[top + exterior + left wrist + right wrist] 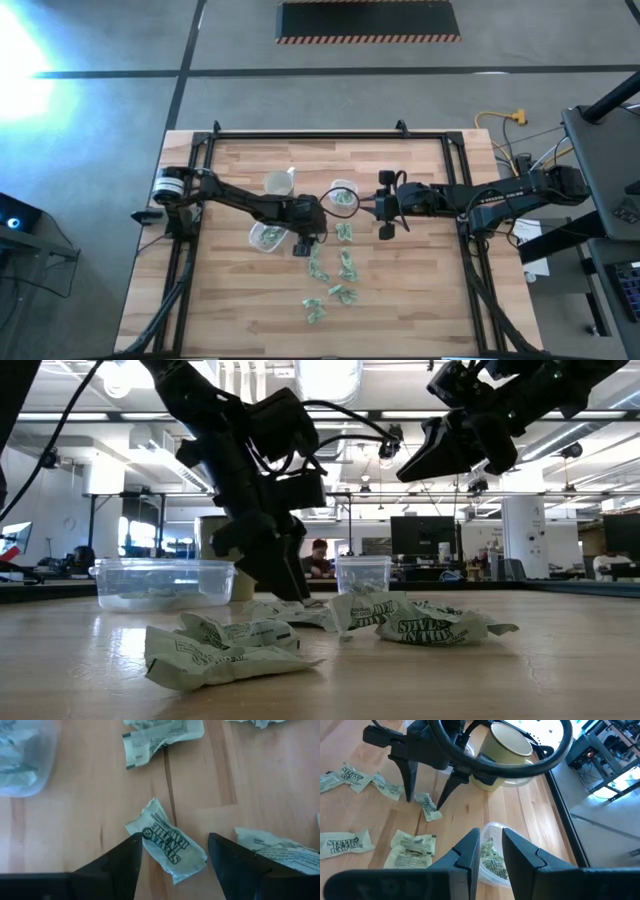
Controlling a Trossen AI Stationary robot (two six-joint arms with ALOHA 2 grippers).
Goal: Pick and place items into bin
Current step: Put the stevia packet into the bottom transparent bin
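Observation:
Several small pale-green and white crinkled wrapped pieces (345, 268) lie flat on the wooden table, near of centre. My left gripper (172, 840) is open and points down at the table, its fingers on either side of one piece (167, 847); the right wrist view also shows this piece (428, 807) between them. My right gripper (490, 837) hovers over a small clear tub (343, 190) that holds wrapped pieces. It is open by a narrow gap with nothing between the fingers. My left gripper comes from above, pointing down, and straddles one wrapped piece that lies flat on the table. One fingertip (136, 842) stands right at the piece's edge (145, 834); I cannot tell whether it touches.
A second clear tub (262, 240) with wrapped pieces stands left of my left gripper. A pale yellowish cup (278, 183) stands farther back. More wrapped pieces (315, 310) are strewn toward the near edge. A dark frame rail (330, 135) borders the table.

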